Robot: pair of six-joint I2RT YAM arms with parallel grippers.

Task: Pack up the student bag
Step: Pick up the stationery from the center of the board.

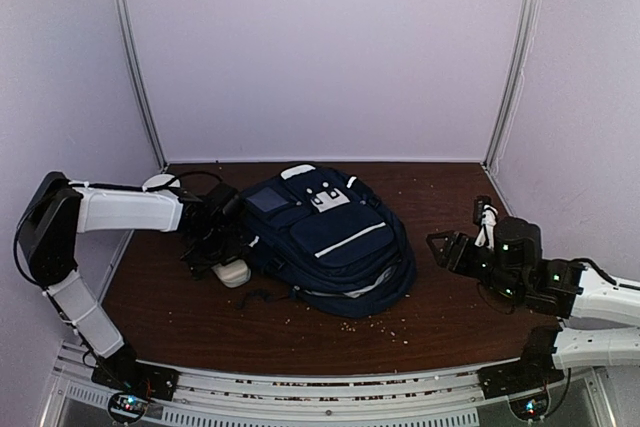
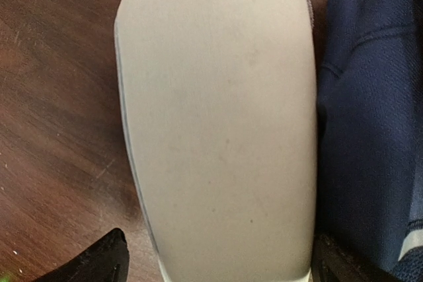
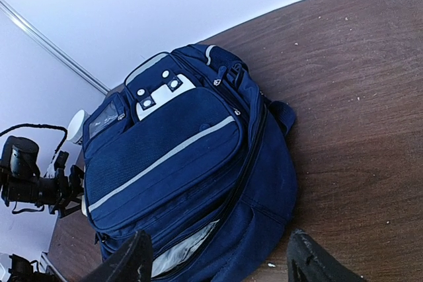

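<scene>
From above: the navy backpack (image 1: 335, 239) lies flat in the middle of the brown table (image 1: 440, 307), front pocket and white stripe facing up. My left gripper (image 1: 215, 252) hangs at the bag's left edge, directly over a white case (image 1: 234, 273) that rests on the wood just beside the bag. My right gripper (image 1: 447, 247) sits low on the other side, pointed at the bag and clear of it. Pale crumbs (image 1: 375, 325) dot the table near the front of the bag.

At my left wrist: the white case (image 2: 218, 123), smooth and rounded, fills most of the frame. My left gripper (image 2: 218, 265) is spread wide, one dark fingertip (image 2: 99, 262) on each side of the case's near end. The left tip stands off from the case; I cannot tell whether the right tip touches it. Blue backpack (image 2: 370, 117) fabric runs along the case's right side, with bare table (image 2: 53, 97) on the left.

At my right wrist: the backpack (image 3: 178, 170) lies ahead on the table (image 3: 357, 97), white buckle patch toward the far wall, zipper partly showing grey lining. My right gripper (image 3: 225, 262) is parted, nothing between its fingertips (image 3: 132, 259), and short of the bag. My left gripper (image 3: 63, 186) shows beyond the bag's far side.
</scene>
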